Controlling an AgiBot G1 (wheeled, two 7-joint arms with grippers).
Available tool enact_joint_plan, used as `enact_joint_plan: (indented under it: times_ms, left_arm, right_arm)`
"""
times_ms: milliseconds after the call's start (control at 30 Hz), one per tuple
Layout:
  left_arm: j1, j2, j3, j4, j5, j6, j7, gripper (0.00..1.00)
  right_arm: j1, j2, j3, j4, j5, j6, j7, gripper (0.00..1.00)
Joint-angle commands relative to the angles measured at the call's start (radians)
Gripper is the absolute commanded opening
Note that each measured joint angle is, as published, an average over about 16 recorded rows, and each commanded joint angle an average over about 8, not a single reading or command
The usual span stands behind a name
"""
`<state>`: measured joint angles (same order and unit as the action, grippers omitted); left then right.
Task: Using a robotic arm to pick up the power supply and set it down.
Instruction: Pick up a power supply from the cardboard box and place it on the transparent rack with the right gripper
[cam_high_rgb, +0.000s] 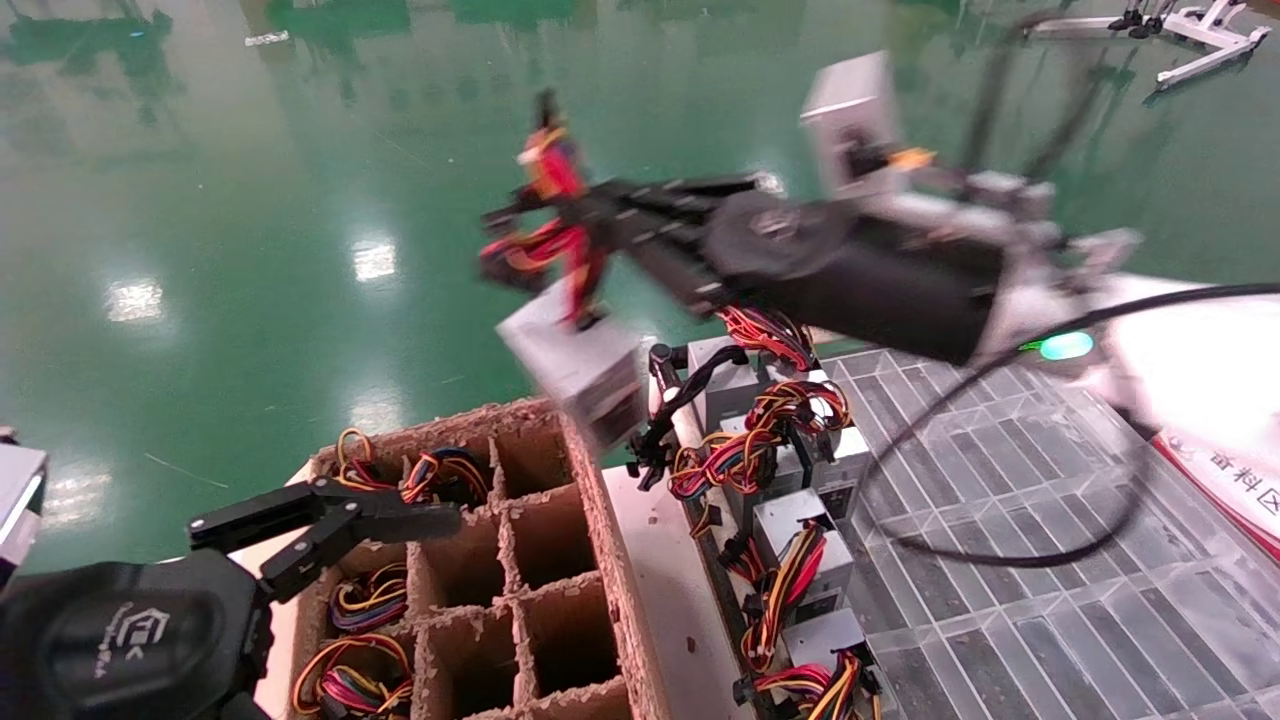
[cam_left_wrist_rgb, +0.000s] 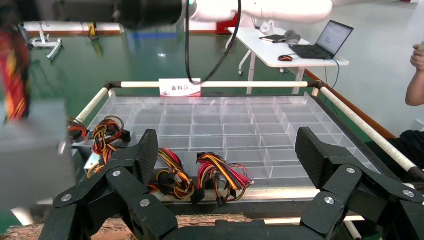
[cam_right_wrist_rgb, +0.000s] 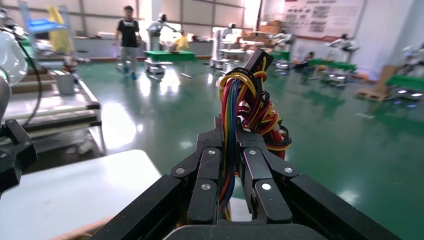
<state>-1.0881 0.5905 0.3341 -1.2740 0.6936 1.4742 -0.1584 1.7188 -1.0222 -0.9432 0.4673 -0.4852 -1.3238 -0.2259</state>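
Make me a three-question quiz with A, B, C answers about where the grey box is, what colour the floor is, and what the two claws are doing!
1. Where is the power supply?
A. In the cardboard crate
B. Hanging in the air
C. On the floor

2. What colour is the floor?
A. Green
B. Blue
C. Brown

3. What is the left claw doing?
A. Squeezing wires
B. Holding a box
C. Open, holding nothing

Answers:
1 B: it dangles by its wire bundle from the right claw, above the cardboard crate.
2 A: shiny green all around.
3 C: its fingers stand apart.
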Motion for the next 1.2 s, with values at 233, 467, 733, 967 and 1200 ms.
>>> enact_joint_plan:
  times_ms: [233, 467, 733, 967, 1200]
  left_arm:
    - [0.0, 0.0, 0.0, 0.0, 0.0, 0.0, 0.0, 1.0]
    - [0.0, 0.0, 0.0, 0.0, 0.0, 0.0, 0.0, 1.0]
    - [0.0, 0.0, 0.001, 0.0, 0.0, 0.0, 0.0, 1.0]
    - [0.0, 0.0, 0.001, 0.0, 0.0, 0.0, 0.0, 1.0]
    - [0.0, 0.0, 0.001, 0.0, -0.001, 0.0, 0.0, 1.0]
  right_arm:
    - [0.039, 0.195, 0.016, -0.005, -0.006, -0.059, 0.005, 0.0]
    - [0.032, 0.357, 0.022, -0.003, -0.01, -0.098, 0.021, 0.0]
    - [-0.016, 0.47, 0.018, -0.005, -0.012, -0.116, 0.034, 0.0]
    - [-0.063, 0.48, 0.002, -0.034, -0.022, -0.116, 0.035, 0.0]
    - [-0.087, 0.437, -0.012, -0.078, -0.035, -0.108, 0.025, 0.0]
